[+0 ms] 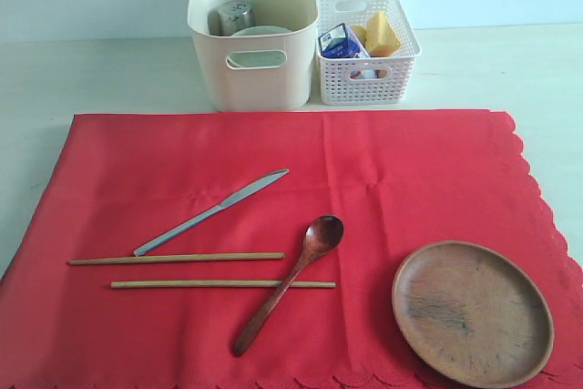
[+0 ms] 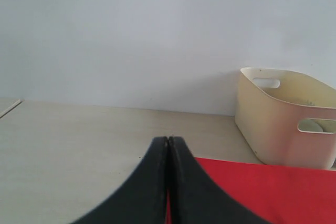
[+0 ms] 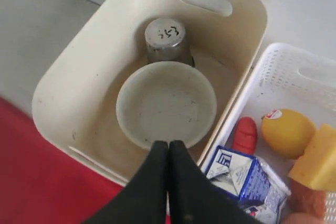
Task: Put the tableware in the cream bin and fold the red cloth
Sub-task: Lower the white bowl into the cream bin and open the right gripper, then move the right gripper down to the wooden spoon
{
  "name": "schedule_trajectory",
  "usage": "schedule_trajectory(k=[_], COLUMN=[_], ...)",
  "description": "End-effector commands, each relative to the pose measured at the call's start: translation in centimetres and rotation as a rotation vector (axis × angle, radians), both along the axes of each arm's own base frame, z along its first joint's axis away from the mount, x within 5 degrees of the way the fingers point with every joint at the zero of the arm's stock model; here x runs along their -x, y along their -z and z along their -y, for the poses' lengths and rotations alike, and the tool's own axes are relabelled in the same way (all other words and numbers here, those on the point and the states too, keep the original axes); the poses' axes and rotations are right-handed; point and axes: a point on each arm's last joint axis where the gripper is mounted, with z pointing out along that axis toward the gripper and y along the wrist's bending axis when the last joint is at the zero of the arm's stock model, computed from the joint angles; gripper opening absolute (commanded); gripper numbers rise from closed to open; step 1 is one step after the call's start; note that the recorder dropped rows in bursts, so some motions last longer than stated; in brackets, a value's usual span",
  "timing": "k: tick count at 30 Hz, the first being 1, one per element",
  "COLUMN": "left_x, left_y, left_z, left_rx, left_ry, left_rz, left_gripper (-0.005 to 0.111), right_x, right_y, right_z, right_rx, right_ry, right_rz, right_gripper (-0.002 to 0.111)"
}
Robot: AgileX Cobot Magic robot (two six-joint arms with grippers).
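Observation:
The red cloth [image 1: 383,170] lies spread flat. On it rest a silver knife [image 1: 214,211], two chopsticks [image 1: 173,259] [image 1: 223,284], a dark wooden spoon [image 1: 291,280] and a round wooden plate [image 1: 472,312]. Behind it stands the cream bin [image 1: 253,70], holding the pale bowl [image 3: 166,103] and the upturned steel cup [image 3: 165,38]. My right gripper [image 3: 168,143] hovers above the bin's near rim [image 3: 68,140], shut and holding nothing. My left gripper [image 2: 168,140] is shut and empty over the cloth's corner [image 2: 273,192], with the bin [image 2: 283,116] off to one side.
A white lattice basket [image 1: 366,79] stands against the bin's right side. It holds a lemon [image 3: 287,132], a cheese wedge [image 3: 317,158], a milk carton [image 3: 241,174] and a sausage [image 3: 245,135]. Pale tabletop [image 1: 109,70] surrounds the cloth.

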Motion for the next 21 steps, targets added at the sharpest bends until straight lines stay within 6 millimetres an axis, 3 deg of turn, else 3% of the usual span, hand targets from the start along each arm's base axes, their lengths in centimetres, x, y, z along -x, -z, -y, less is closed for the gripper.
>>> schedule_trajectory(k=[1,10,15,21], left_x=[0.0,0.0,0.0,0.0], left_y=[0.0,0.0,0.0,0.0], left_z=[0.0,0.0,0.0,0.0], left_rx=[0.005,0.005,0.005,0.005], left_ry=[0.0,0.0,0.0,0.0], left_rz=[0.006,0.006,0.006,0.006], left_gripper=[0.003,0.003,0.003,0.003], right_x=[1.1,3.8,8.4,12.6], right_y=[-1.3,-0.9,0.5,2.2], right_z=[0.5,1.2,3.2,4.7], right_rx=[0.02,0.027,0.019,0.007], right_ry=[-0.017,-0.031,0.013,0.027], right_rz=[-0.036,-0.133,-0.115,-0.11], right_gripper=[0.0,0.0,0.0,0.0])
